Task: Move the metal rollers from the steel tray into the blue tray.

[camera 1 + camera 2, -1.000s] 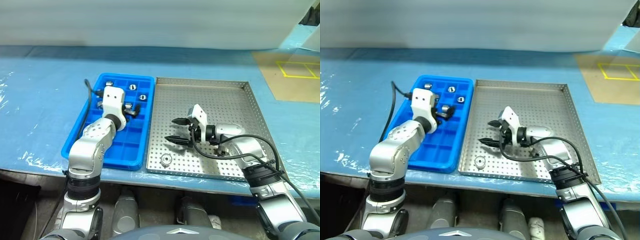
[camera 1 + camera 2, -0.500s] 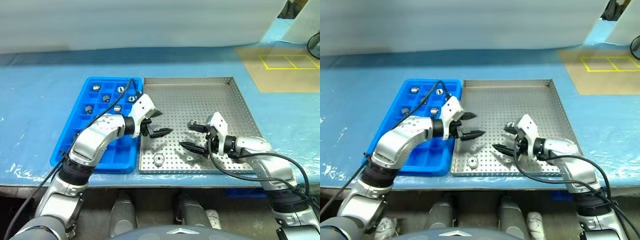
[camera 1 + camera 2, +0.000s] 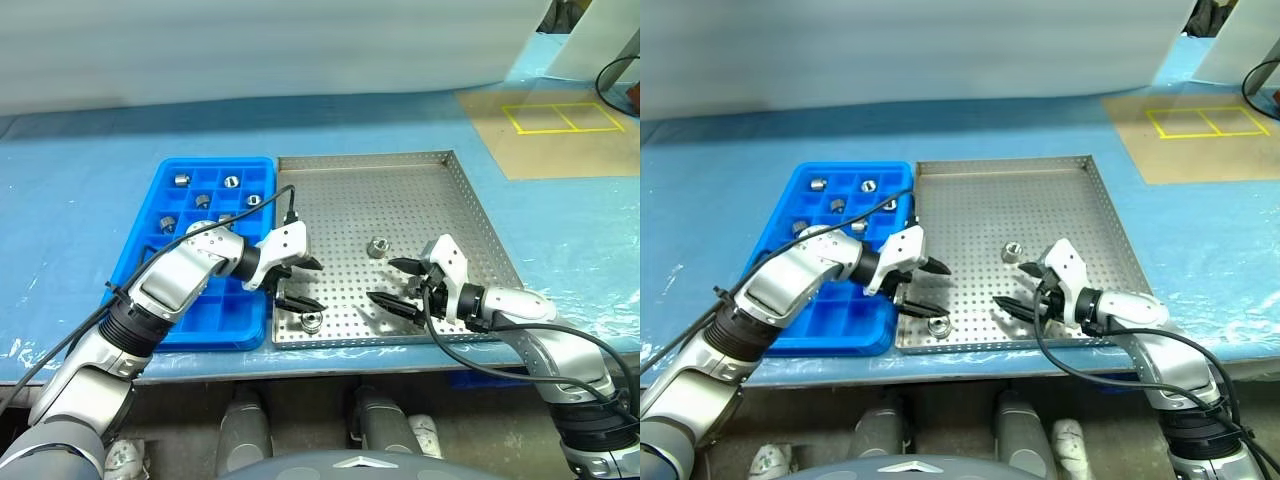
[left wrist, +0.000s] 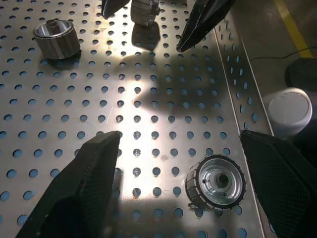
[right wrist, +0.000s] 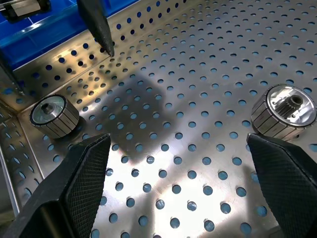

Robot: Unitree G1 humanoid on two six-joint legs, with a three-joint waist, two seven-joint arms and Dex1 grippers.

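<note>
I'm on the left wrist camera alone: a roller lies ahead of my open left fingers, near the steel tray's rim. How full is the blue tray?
Observer: I count six metal rollers in the blue tray, all in its far cells. The near cells that I can see are empty.
Operator: Which side of the steel tray is it on?
Observer: It lies alongside the near rim of the steel tray, just beside the left gripper.
Operator: Anything on the table past the steel tray's right rim?
Observer: A tan mat with a yellow outlined rectangle lies at the far right, apart from the tray.
</note>
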